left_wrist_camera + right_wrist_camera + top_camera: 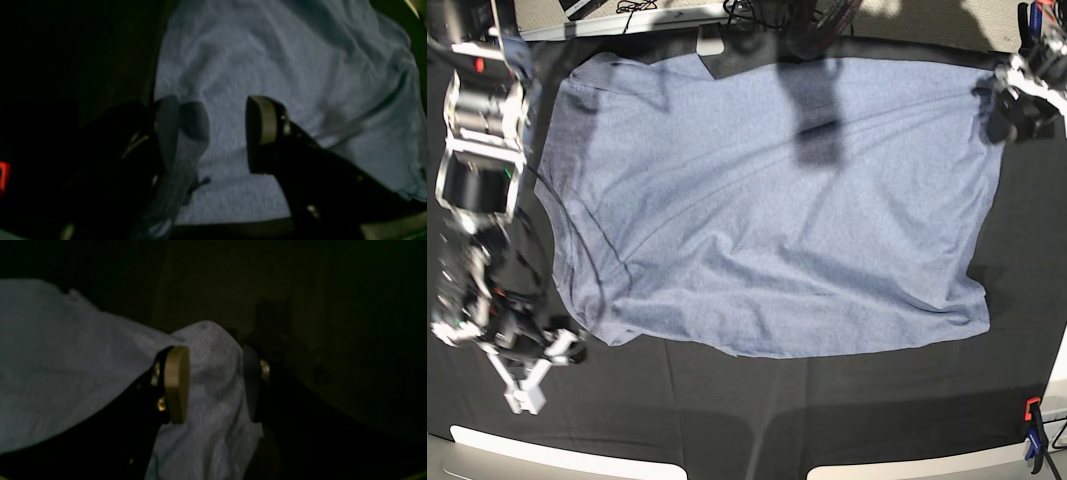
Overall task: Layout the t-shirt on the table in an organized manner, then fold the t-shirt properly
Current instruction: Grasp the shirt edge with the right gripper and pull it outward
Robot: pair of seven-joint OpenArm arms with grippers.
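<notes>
Looking down, I see the t-shirt (767,210) spread nearly flat across the table (757,410), black cloth bare along the near edge and both sides. My left gripper (227,133) hangs with jaws wide over the fabric, holding nothing — my right gripper (215,383) hangs part open above the shirt's edge, also empty.
</notes>
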